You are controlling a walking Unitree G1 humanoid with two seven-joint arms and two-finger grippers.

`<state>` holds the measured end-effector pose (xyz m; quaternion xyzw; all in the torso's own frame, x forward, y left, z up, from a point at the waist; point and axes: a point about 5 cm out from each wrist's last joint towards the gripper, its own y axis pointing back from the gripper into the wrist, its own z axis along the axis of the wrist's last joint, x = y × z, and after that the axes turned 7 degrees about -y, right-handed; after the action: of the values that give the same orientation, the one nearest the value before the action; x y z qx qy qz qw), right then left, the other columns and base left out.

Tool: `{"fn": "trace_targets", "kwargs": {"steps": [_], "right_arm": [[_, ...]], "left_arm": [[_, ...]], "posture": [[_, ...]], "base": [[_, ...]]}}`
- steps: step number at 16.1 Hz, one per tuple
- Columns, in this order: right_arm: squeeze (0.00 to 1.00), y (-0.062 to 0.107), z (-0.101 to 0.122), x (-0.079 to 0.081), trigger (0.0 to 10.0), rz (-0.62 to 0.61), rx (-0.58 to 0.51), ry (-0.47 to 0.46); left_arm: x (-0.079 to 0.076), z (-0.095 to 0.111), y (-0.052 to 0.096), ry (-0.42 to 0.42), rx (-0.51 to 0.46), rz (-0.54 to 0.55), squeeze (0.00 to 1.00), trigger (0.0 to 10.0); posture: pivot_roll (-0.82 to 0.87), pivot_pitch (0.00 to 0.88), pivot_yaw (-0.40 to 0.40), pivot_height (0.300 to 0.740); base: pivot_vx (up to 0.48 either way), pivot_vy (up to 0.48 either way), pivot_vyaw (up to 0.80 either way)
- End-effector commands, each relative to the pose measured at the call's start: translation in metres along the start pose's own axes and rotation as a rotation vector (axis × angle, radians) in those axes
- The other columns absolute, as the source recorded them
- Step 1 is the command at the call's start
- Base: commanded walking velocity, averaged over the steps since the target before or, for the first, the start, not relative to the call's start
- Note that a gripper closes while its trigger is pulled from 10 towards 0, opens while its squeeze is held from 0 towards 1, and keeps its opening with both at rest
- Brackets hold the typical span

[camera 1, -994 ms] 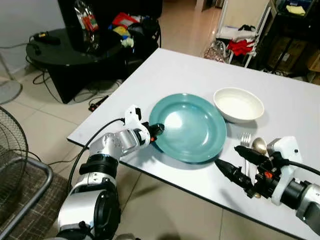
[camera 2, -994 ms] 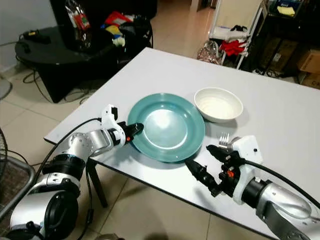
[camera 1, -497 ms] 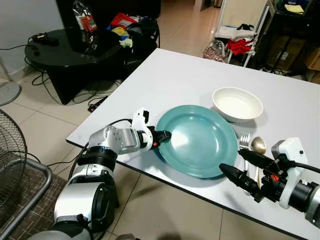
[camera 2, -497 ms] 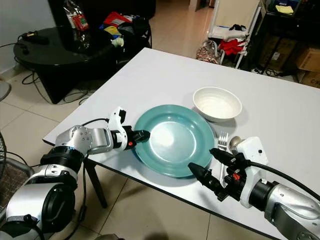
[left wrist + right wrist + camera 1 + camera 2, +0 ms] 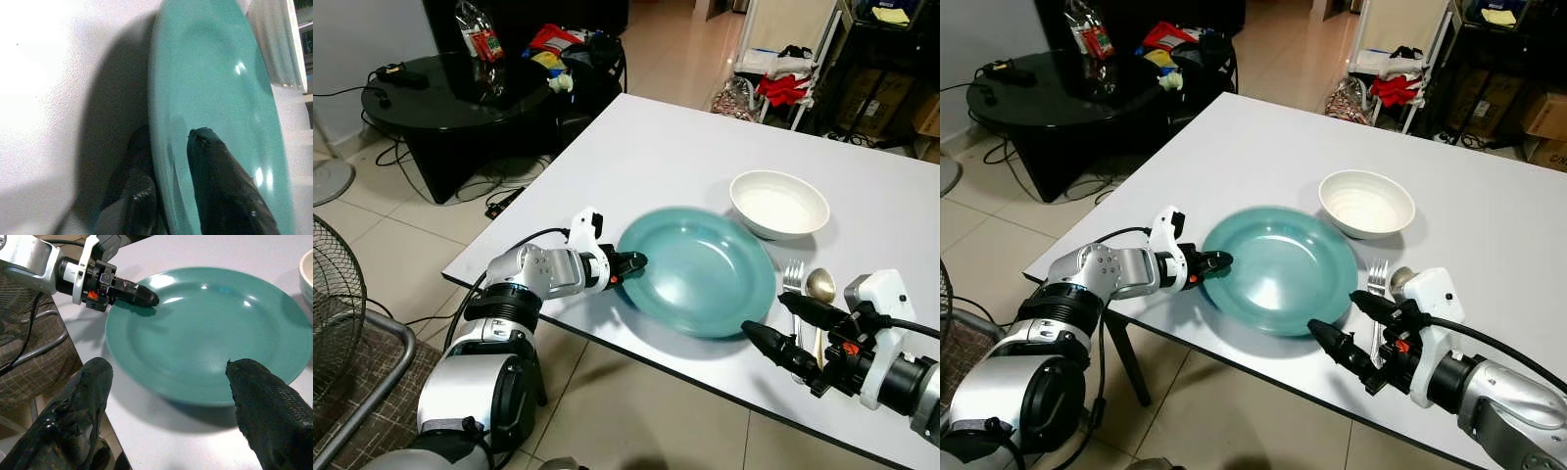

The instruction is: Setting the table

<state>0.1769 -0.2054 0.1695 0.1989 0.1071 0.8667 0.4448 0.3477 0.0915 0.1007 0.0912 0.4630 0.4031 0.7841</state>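
Your left gripper [image 5: 628,263] stays clamped on the near rim of the teal plate [image 5: 700,269], which has now lifted and tilted off the table [image 5: 636,147]. Your right gripper [image 5: 781,328], fingers apart, waits beside the plate's opposite edge, so repositioning is underway.

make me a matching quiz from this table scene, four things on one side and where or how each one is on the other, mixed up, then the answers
Things:
1. teal plate
2. white bowl
3. fork and spoon
4. right gripper

States:
A. open, hovering at the near table edge
B. lying side by side, right of the plate
C. rim pinched by the left gripper
D. empty, beyond the plate

Pairs: 1-C, 2-D, 3-B, 4-A
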Motion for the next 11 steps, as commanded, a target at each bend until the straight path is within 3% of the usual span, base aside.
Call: {"fn": "trace_targets", "kwargs": {"steps": [1,4,5,6,8,11], "right_arm": [[0.00,0.001,0.003,0.001,10.0,0.011,-0.001,0.018],[0.00,0.001,0.006,0.001,10.0,0.007,-0.017,0.015],[0.00,0.001,0.007,0.002,10.0,0.009,-0.026,0.012],[0.00,0.001,0.009,0.003,10.0,0.013,-0.050,0.001],[0.00,-0.002,0.011,0.004,10.0,0.015,-0.078,-0.008],[0.00,-0.019,0.027,0.004,10.0,-0.113,-0.265,0.039]], "left_arm": [[-0.002,0.004,0.000,-0.020,0.007,0.003,1.00,10.0],[0.009,0.015,0.010,-0.110,-0.052,0.038,1.00,10.0],[0.014,0.017,0.015,-0.121,-0.067,0.039,0.53,10.0],[0.021,0.022,0.024,-0.138,-0.099,0.038,0.00,10.0],[0.027,0.028,0.034,-0.181,-0.139,0.036,0.00,10.0],[0.015,0.048,0.072,-0.492,-0.368,0.051,0.00,10.0]], "posture": [[-0.05,0.000,0.016,0.740],[-0.05,0.000,0.017,0.740],[-0.05,0.000,0.019,0.740],[-0.05,0.000,0.020,0.740],[-0.05,0.000,0.021,0.740],[-0.04,0.000,0.031,0.740]], "base": [[0.000,0.000,0.00],[0.000,0.000,0.00],[0.000,0.000,0.00],[0.000,0.000,0.00],[0.000,0.000,0.00],[0.000,0.000,0.00]]}}
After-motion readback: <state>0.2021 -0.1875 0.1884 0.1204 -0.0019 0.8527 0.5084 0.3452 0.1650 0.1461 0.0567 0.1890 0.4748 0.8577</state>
